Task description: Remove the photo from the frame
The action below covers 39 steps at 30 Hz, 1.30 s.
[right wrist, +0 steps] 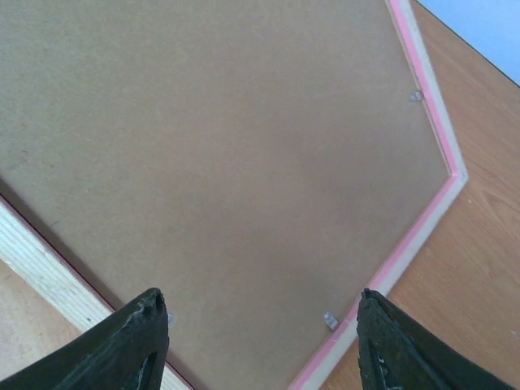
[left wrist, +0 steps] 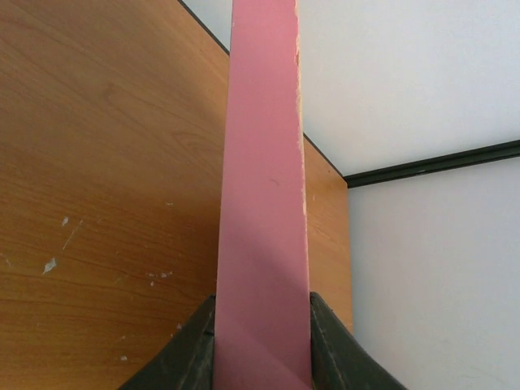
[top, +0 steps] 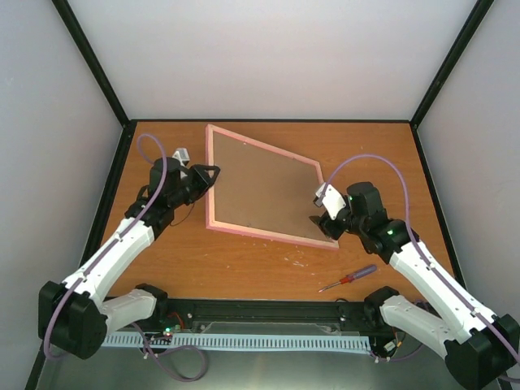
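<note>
While the frame [top: 260, 183] is held back-up off the table [top: 244, 264], its left edge is clamped by the left gripper [left wrist: 262, 345]; the right gripper [right wrist: 260, 296] is spread over the board [right wrist: 203, 146]. The photo, unseen, is judged still inside.

Overhead camera looks down from behind; both wrist cameras hug the frame [top: 264, 191]

Bright, even light; soft shadows, perhaps slight blur.
</note>
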Tool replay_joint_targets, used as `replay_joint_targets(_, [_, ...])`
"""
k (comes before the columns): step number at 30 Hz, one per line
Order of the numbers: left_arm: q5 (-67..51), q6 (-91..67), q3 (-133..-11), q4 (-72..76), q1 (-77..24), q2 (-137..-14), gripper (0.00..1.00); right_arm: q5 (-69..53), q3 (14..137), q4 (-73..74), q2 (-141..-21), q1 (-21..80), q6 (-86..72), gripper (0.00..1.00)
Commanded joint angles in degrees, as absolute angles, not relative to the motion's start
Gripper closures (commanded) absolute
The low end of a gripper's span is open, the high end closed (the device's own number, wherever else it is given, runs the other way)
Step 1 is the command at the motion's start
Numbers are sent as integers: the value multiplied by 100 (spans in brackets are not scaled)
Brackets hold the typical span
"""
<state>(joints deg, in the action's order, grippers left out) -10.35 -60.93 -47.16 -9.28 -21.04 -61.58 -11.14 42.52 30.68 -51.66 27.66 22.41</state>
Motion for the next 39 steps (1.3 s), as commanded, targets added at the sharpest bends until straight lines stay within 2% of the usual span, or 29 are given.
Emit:
replay_joint_targets(1, [-1935, -5860, -4720, 222, -1654, -6379, 99, -886, 4141, 2683, -5022, 2585, 2095, 37])
replay_joint_targets(6, [-2362, -5443, -4539, 272, -1357, -6762, 99, -1129, 4149, 2743, -5147, 2505, 2158, 37])
replay_joint_targets(12, [-2544, -5104, -4324, 325, -1256, -6907, 99, -2893, 4020, 3085, -5179, 2521, 3582, 37])
replay_joint_targets(15, [-2620, -5110, -4292, 325, -1259, -6880, 99, -3115, 4051, 3020, -5668, 2641, 4080, 36])
replay_joint_targets(20, [-2642, -5163, -4225, 332, -1257, -6780, 99, -2408, 4166, 2667, -6491, 3387, 4349, 37])
replay_joint_targets(28, [-2630, -5158, -4201, 297, -1257, -6737, 99, -2233, 4329, 2474, -7027, 3973, 4492, 40])
replay_joint_targets(35, [-2631, -5149, -4163, 328, -1257, -6758, 99, -977, 4370, 1949, -7545, 4652, 4384, 52])
replay_joint_targets(39, [-2575, -5056, -4178, 305, -1257, -6812, 99, -839, 4514, 1882, -7856, 4746, 4244, 72])
